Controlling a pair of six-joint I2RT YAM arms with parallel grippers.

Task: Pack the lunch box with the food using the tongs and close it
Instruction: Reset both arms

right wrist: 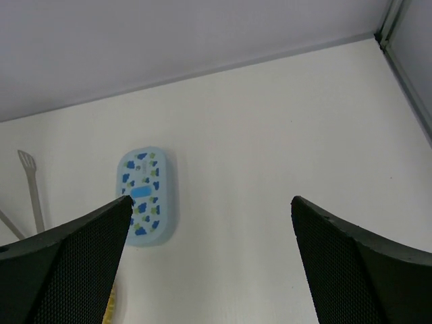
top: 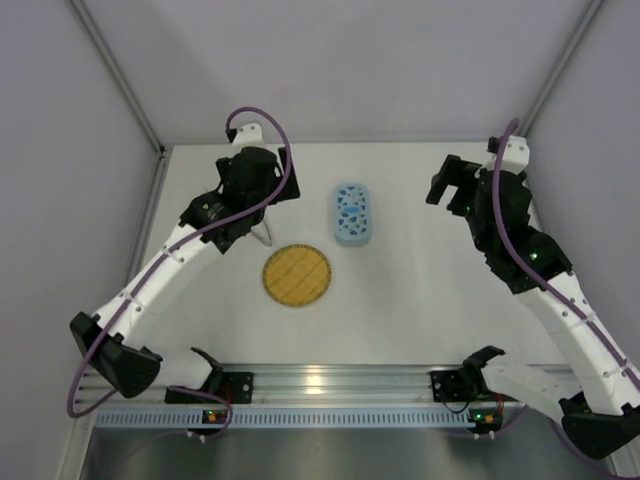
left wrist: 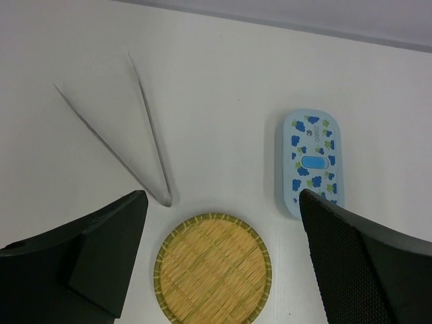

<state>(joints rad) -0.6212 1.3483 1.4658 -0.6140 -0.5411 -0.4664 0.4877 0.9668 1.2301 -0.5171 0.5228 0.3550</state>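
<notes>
**Seemingly done: box shut, plate bare**

My left pincer (left wrist: 219, 202) hangs spread wide and holds nothing, and my right pincer (right wrist: 210, 200) does likewise. Below the left one, the tongs (left wrist: 150, 128) lie loose on the counter (left wrist: 223, 88), just beside the yellow plate (left wrist: 212, 270), which carries no food. The lunch box (left wrist: 310, 165) sits near the plate with its spotted lid on. I judge packing and closing finished, though I cannot see inside.

Open table (top: 440, 300) right of lunch box (top: 352, 214), plate (top: 297, 275) close beside tongs (left wrist: 149, 128)
</notes>
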